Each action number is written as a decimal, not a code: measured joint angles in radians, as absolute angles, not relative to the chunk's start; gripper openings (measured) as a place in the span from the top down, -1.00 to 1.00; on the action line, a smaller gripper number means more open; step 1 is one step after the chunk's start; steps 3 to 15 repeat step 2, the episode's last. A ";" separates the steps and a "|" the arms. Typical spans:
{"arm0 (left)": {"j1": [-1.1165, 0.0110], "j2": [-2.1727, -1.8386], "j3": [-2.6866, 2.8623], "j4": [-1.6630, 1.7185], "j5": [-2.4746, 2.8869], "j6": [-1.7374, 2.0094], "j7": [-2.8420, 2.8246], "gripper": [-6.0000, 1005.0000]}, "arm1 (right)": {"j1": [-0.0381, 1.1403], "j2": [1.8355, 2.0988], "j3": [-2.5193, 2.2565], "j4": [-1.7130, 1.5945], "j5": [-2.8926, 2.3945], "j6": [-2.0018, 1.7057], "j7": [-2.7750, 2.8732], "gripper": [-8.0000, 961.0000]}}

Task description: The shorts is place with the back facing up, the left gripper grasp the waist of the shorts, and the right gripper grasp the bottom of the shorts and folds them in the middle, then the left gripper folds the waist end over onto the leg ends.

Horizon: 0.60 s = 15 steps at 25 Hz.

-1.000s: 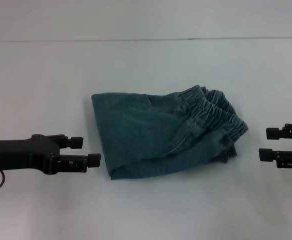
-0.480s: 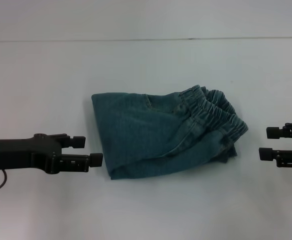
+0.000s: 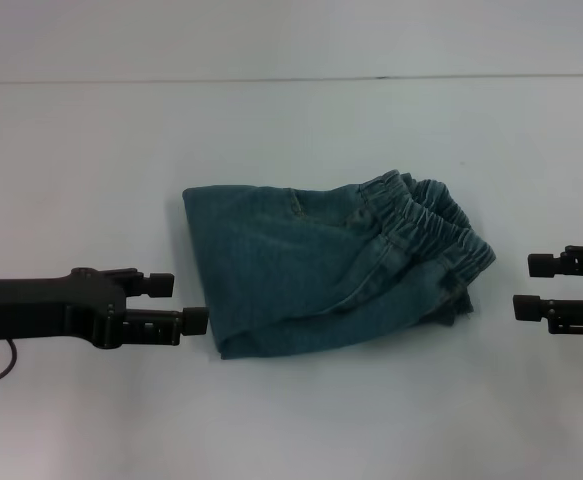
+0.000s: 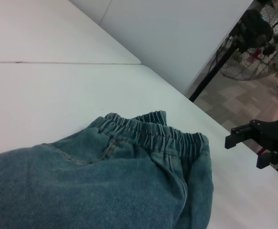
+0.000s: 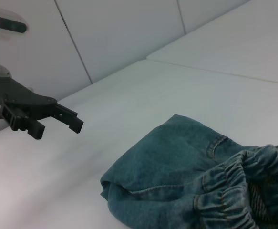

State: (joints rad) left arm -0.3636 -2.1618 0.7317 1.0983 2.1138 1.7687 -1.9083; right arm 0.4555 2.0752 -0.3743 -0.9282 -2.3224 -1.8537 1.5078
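You've got the shorts folded into a compact bundle mid-table, elastic waistband bunched on the robot's right side, smooth folded edge toward the left. Left gripper sits low just beside that folded edge, near the front corner, not touching; fingers apart w/ nothing between them. Right gripper hangs off the waistband end w/ a clear gap, fingers also spread, holding nothing. In the left wrist view the waistband faces the right gripper across bare table.
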 joint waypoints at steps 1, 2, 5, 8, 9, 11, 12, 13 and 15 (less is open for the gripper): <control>-0.364 -2.162 0.732 1.096 2.114 1.769 -1.908 -0.82 | 0.456 2.075 -0.374 -0.927 -2.322 -1.853 1.508 -0.56; -0.364 -2.162 0.732 1.093 2.114 1.769 -1.908 -0.82 | 0.456 2.075 -0.374 -0.926 -2.322 -1.851 1.508 -0.56; -0.364 -2.162 0.732 1.093 2.114 1.769 -1.908 -0.82 | 0.456 2.075 -0.374 -0.926 -2.322 -1.851 1.508 -0.56; -0.364 -2.162 0.732 1.093 2.114 1.769 -1.908 -0.82 | 0.456 2.075 -0.374 -0.926 -2.322 -1.851 1.508 -0.56; -0.364 -2.162 0.732 1.093 2.114 1.769 -1.908 -0.82 | 0.456 2.075 -0.374 -0.926 -2.322 -1.851 1.508 -0.56; -0.364 -2.162 0.732 1.093 2.114 1.769 -1.908 -0.82 | 0.456 2.075 -0.374 -0.926 -2.322 -1.851 1.508 -0.56; -0.364 -2.162 0.732 1.093 2.114 1.769 -1.908 -0.82 | 0.456 2.075 -0.374 -0.926 -2.322 -1.851 1.508 -0.56; -0.364 -2.162 0.732 1.093 2.114 1.769 -1.908 -0.82 | 0.456 2.075 -0.374 -0.926 -2.322 -1.851 1.508 -0.56; -0.364 -2.162 0.732 1.093 2.114 1.769 -1.908 -0.82 | 0.456 2.075 -0.374 -0.926 -2.322 -1.851 1.508 -0.56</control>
